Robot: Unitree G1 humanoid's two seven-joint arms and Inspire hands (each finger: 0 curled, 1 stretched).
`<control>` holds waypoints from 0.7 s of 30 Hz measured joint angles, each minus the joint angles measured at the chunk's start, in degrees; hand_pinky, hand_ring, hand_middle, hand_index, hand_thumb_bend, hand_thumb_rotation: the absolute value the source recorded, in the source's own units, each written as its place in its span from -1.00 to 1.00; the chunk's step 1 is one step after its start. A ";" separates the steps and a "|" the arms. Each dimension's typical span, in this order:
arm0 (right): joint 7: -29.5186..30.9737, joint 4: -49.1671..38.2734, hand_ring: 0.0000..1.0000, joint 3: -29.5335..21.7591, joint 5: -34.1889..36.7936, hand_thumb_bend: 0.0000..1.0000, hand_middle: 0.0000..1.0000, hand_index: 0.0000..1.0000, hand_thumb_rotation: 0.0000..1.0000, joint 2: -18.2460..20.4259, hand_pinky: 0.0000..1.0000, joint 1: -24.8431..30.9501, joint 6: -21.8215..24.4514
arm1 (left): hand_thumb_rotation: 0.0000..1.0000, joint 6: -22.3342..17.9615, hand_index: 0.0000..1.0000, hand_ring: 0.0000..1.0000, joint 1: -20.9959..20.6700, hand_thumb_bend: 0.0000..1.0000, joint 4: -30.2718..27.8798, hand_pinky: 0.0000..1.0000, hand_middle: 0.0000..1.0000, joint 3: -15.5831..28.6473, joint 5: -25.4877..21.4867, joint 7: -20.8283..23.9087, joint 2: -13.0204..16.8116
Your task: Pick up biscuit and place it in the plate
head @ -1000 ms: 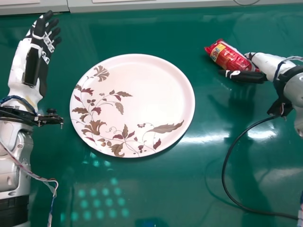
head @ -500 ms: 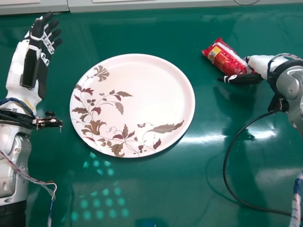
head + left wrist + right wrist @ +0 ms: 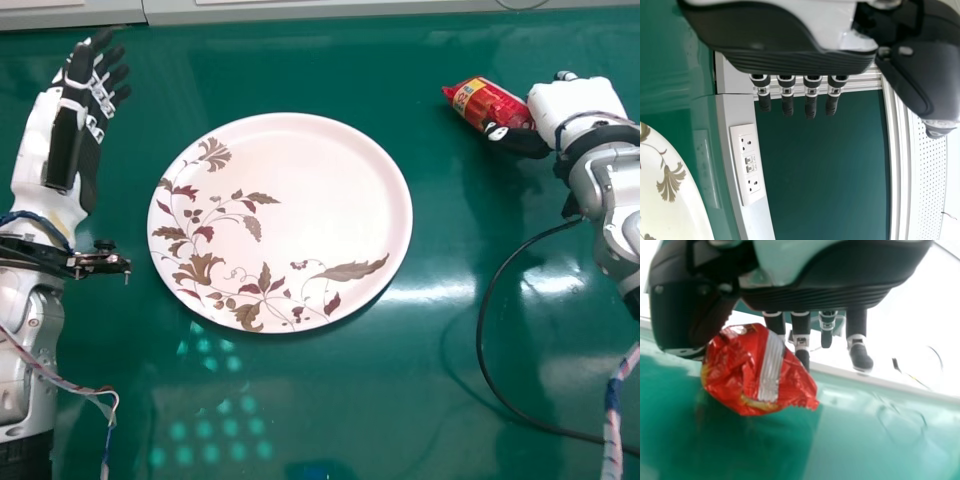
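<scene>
Right end of red, shiny plastic biscuit packet point(image 3: 478, 100) hidden by right hand point(image 3: 570, 105); whether packet touches glossy green table point(image 3: 330, 400), cannot tell. Packet sits far right, beyond and right of round white leaf-patterned plate point(image 3: 340, 180), apart from it. Long axis slants, visible end pointing far left. Right hand pinches packet between thumb and fingers, thumb across near side. Left hand point(image 3: 82, 115), fingers straight, left of plate. Thin black cable point(image 3: 482, 330) curves near side of right arm.
</scene>
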 measured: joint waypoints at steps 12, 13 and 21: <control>-4.45 1.24 -0.81 0.14 -1.44 0.01 -0.23 -0.04 -1.00 -1.15 -0.91 -0.01 -3.19 | 0.46 -0.10 1.00 1.00 0.13 0.87 0.01 1.00 1.00 0.29 -0.78 -0.44 0.00; -4.65 1.17 -0.81 0.08 -1.41 0.01 -0.22 -0.04 -1.00 -1.16 -0.91 0.02 -3.18 | 0.46 -0.10 1.00 1.00 0.13 0.88 0.01 1.00 1.00 0.30 -0.78 -0.48 0.00; -4.69 -5.11 -0.82 -3.19 0.09 0.02 -0.20 -0.03 -1.00 -1.38 -0.92 1.87 -2.03 | 0.41 -0.02 1.00 1.00 0.42 0.87 -0.09 1.00 1.00 0.36 -1.07 -0.60 -0.08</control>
